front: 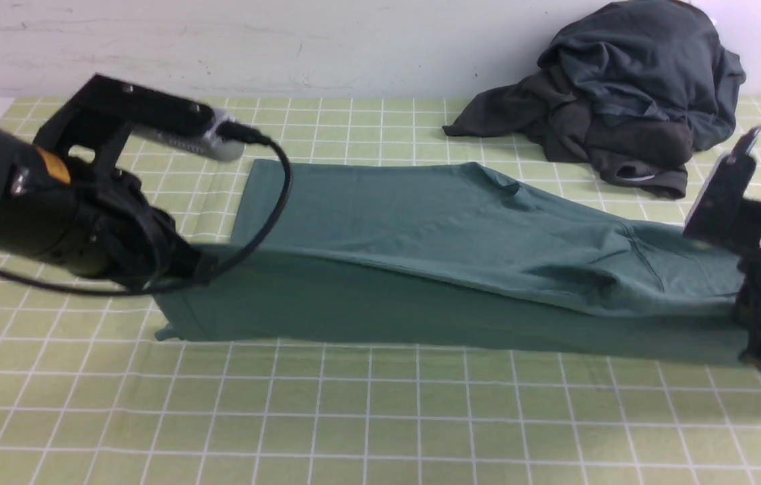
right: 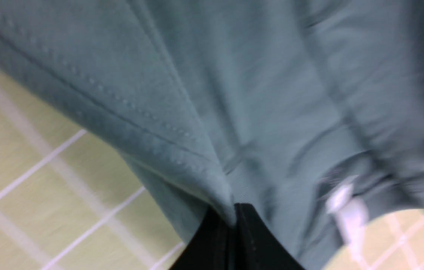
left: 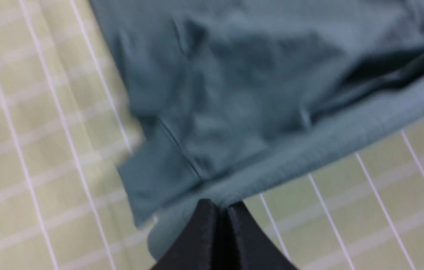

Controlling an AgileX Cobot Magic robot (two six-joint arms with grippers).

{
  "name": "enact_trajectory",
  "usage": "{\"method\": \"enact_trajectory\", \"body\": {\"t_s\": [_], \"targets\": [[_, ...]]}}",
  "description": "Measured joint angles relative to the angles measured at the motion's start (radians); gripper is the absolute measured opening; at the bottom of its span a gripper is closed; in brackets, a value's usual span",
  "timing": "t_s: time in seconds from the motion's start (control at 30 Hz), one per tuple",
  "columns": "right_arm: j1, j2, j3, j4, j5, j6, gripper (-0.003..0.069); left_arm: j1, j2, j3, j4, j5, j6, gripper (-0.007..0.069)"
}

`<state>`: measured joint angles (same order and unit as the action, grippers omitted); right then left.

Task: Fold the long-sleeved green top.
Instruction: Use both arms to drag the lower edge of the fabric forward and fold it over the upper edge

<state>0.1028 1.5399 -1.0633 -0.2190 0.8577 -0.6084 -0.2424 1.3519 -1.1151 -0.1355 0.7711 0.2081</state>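
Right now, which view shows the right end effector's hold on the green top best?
The right wrist view: the right end effector is shut on the green top, pinching its edge. The front view shows it only at the top's end, grip hidden. The left wrist view misses it.

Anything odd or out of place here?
Only the dark grey garment, dumped in a crumpled heap at the far right of the mat, by the wall. The green top looks fine, pinched at either end by the left gripper and right gripper.
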Motion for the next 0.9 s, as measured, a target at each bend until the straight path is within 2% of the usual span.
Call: {"method": "enact_trajectory", "body": {"t_s": [0.27,0.47,0.63,0.73,0.9], "targets": [[-0.059,0.119,-0.199,0.060,-0.121,0.023,-0.0003,0.023,0.348,-0.336,0.033,-0.049,0.000,0.0000],[-0.060,0.267,-0.341,0.049,-0.125,0.025,-0.0003,0.023,0.547,-0.568,0.082,-0.010,0.000,0.0000],[-0.060,0.450,-0.501,0.043,-0.128,0.025,-0.0003,0.026,0.777,-0.833,0.190,0.022,-0.029,0.0000],[-0.060,0.519,-0.565,0.037,-0.129,0.025,-0.0003,0.034,0.866,-0.921,0.223,0.024,-0.036,0.0000],[-0.060,0.634,-0.666,0.036,-0.135,0.060,0.0015,0.055,1.029,-1.076,0.231,0.011,-0.066,0.0011]]}}
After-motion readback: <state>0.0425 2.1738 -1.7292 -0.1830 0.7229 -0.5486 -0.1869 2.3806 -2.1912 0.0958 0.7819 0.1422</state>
